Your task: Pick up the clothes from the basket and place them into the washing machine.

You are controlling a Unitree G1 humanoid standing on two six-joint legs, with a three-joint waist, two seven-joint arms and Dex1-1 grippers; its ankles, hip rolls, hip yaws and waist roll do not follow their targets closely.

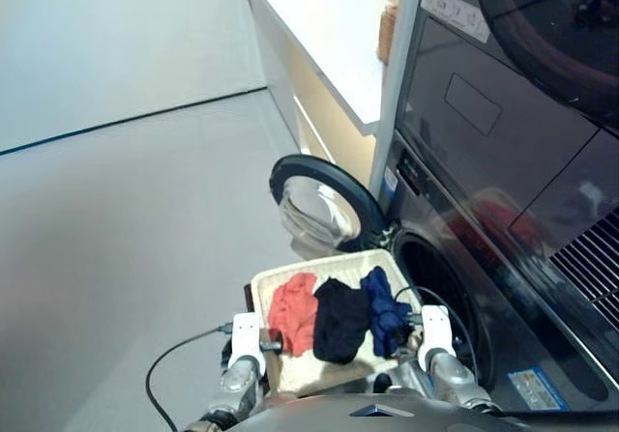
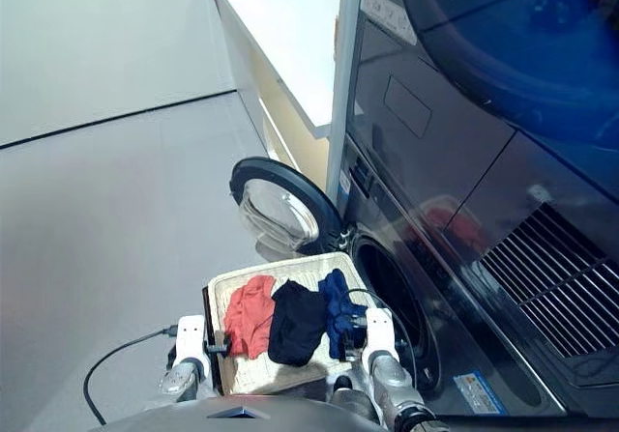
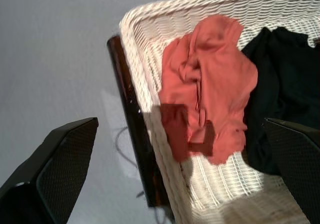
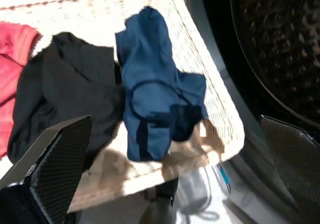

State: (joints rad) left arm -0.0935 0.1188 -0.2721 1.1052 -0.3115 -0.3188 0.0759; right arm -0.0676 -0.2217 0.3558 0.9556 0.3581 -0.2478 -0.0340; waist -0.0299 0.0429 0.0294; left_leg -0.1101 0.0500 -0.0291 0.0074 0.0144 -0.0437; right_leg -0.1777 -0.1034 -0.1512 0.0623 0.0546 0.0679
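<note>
Above the basket (image 1: 329, 374), the left claw (image 3: 175, 184) gapes wide and empty over the coral-red garment (image 3: 207, 83). The right claw (image 4: 175, 184), equally wide, holds nothing above the navy garment (image 4: 155, 103).

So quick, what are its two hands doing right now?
Left gripper: open, empty, over the red garment.
Right gripper: open, empty, over the blue garment.

Both arms low, forearms reaching forward side by side, well apart. Left gripper (image 3: 182, 149) jaws spread wide, nothing between the fingers. Right gripper (image 4: 175, 149) jaws also wide apart, empty. Wrists seem roughly level, though head views show them only partly.
</note>
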